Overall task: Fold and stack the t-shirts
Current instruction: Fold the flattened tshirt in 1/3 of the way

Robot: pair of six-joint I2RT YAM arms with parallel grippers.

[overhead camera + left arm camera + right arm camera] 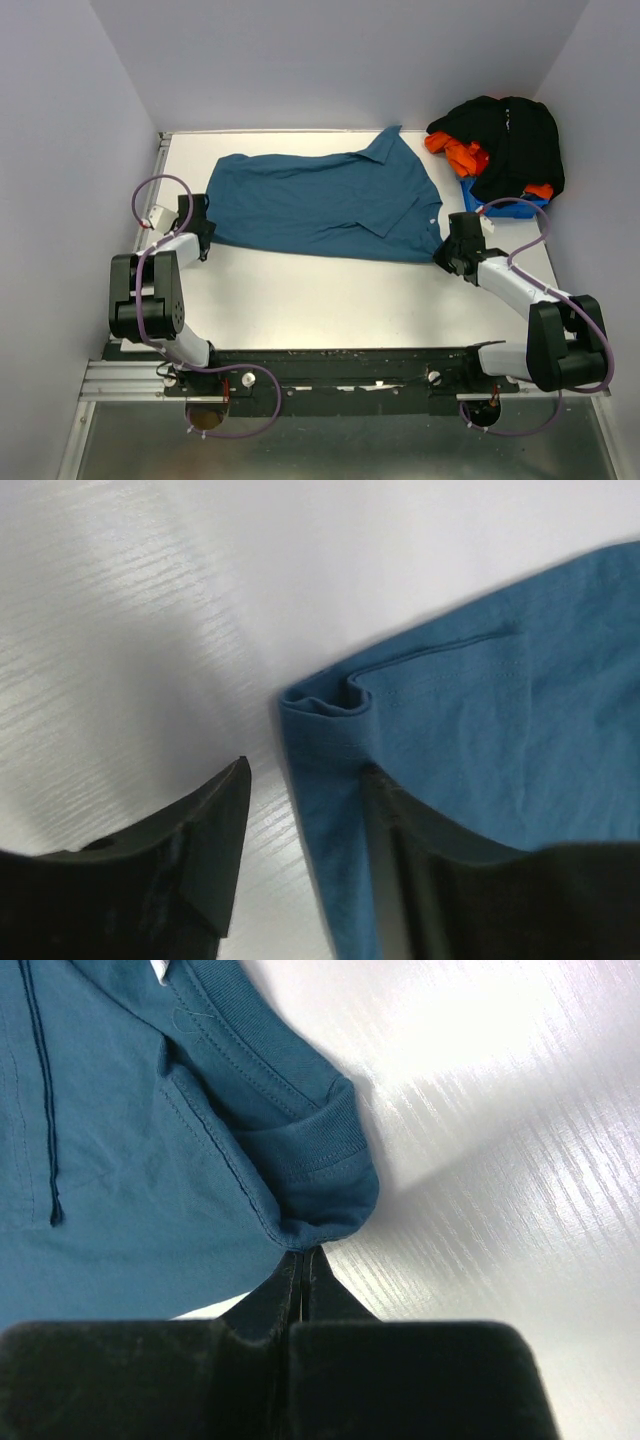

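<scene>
A teal-blue collared t-shirt (320, 200) lies spread out across the middle of the white table. My left gripper (203, 232) is at its left corner; in the left wrist view it (305, 770) is open, with the shirt's hemmed corner (330, 725) lying between the fingers and one finger (420, 830) against the cloth. My right gripper (447, 250) is at the shirt's neck end; in the right wrist view it (303, 1255) is shut, pinching the cloth by the collar. A black t-shirt (510, 140) and an orange t-shirt (458, 152) are piled at the back right.
The pile rests on a small blue plastic bin (478, 195) by the right wall. Grey walls close in the table on the left, back and right. Bare white tabletop (320, 300) lies between the shirt and the arm bases.
</scene>
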